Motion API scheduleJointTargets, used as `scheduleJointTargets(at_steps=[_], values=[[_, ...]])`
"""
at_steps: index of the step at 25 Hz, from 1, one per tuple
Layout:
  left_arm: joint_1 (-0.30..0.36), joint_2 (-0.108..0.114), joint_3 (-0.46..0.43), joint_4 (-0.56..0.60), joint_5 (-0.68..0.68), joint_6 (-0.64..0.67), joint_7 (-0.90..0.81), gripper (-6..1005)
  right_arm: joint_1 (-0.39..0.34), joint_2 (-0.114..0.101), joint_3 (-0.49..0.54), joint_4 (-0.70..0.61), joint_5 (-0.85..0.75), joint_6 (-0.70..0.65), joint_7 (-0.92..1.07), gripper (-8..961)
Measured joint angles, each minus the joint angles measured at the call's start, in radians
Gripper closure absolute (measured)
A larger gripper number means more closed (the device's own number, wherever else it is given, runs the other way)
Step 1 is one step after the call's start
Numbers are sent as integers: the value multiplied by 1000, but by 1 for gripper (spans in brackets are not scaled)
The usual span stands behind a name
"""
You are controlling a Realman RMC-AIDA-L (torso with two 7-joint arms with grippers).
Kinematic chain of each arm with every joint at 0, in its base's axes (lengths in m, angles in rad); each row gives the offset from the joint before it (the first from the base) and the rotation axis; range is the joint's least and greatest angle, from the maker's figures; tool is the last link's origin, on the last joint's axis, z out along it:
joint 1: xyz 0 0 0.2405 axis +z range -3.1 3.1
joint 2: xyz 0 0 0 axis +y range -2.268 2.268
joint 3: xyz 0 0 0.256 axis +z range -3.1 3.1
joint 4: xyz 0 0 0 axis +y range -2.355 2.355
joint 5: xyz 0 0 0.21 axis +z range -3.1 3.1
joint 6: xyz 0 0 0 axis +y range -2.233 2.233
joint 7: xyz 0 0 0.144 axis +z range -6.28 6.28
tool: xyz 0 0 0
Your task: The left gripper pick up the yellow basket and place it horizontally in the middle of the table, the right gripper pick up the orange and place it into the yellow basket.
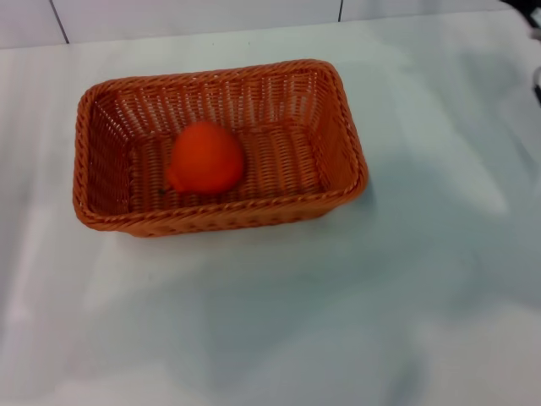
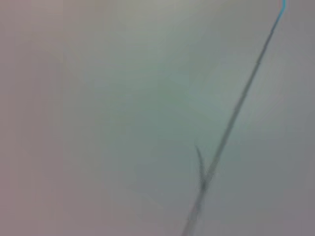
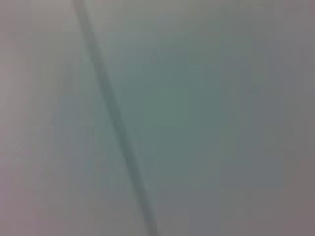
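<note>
The basket (image 1: 218,145), an orange-brown woven rectangle, lies horizontally on the white table (image 1: 355,296), left of the middle in the head view. The orange (image 1: 205,158) rests inside it on the basket floor, near the front wall and a little left of the basket's centre. Nothing touches either of them. Only a dark sliver of the right gripper (image 1: 537,80) shows at the far right edge, well away from the basket. The left gripper is out of view. Neither wrist view shows the basket, the orange or any gripper.
Wall panels with dark seams (image 1: 59,21) run behind the table's back edge. The left wrist view shows a pale surface crossed by a thin dark line (image 2: 231,123). The right wrist view shows the same kind of surface and line (image 3: 115,123).
</note>
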Motion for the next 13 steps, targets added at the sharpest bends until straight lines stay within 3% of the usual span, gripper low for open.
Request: scheduleJointTargets(at_steps=[5, 13], values=[[-11, -2, -53, -147, -107, 79, 347, 341, -8, 1, 35, 93, 163, -51, -195, 3], [-19, -3, -55, -162, -111, 90, 447, 341, -11, 3, 59, 127, 221, -76, -273, 3]])
